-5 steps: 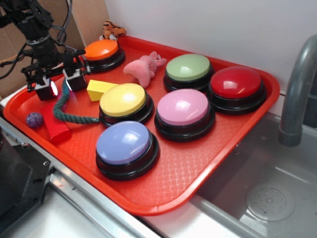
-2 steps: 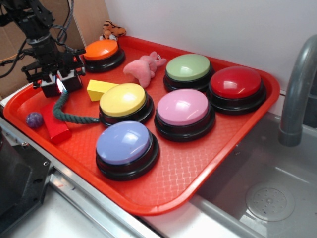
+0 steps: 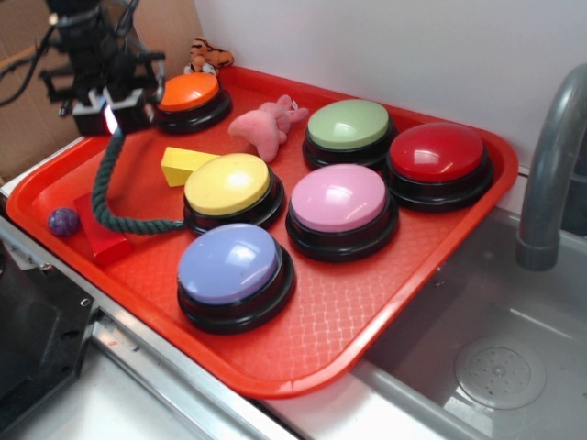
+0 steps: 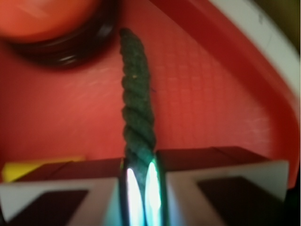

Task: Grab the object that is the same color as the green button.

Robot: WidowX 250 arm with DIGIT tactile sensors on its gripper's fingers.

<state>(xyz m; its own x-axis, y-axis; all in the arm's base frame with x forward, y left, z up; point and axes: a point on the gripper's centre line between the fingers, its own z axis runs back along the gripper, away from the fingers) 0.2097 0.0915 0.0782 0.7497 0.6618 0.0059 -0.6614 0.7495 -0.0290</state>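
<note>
The object, a dark green twisted rope (image 3: 103, 188), hangs from my gripper (image 3: 112, 117) at the tray's back left and curves down to rest by the yellow button. My gripper is shut partway along the rope and raised above the tray. In the wrist view the rope (image 4: 136, 103) runs out from between the two closed fingers, my gripper (image 4: 139, 188) pinching it tightly. The green button (image 3: 348, 127), with its pale sage dome on a black base, stands at the back middle of the tray, far from my gripper.
On the red tray (image 3: 385, 312) stand orange (image 3: 188, 94), yellow (image 3: 229, 186), pink (image 3: 339, 202), red (image 3: 437, 156) and purple (image 3: 229, 266) buttons. A yellow block (image 3: 183, 165), red block (image 3: 99, 236), purple ball (image 3: 63, 221) and pink plush (image 3: 266, 126) lie around. A sink and faucet (image 3: 550, 174) are at right.
My gripper closed partway along the rope, then rose up and back, lifting that part so the rope now hangs stretched instead of lying in a loose curve on the tray.
</note>
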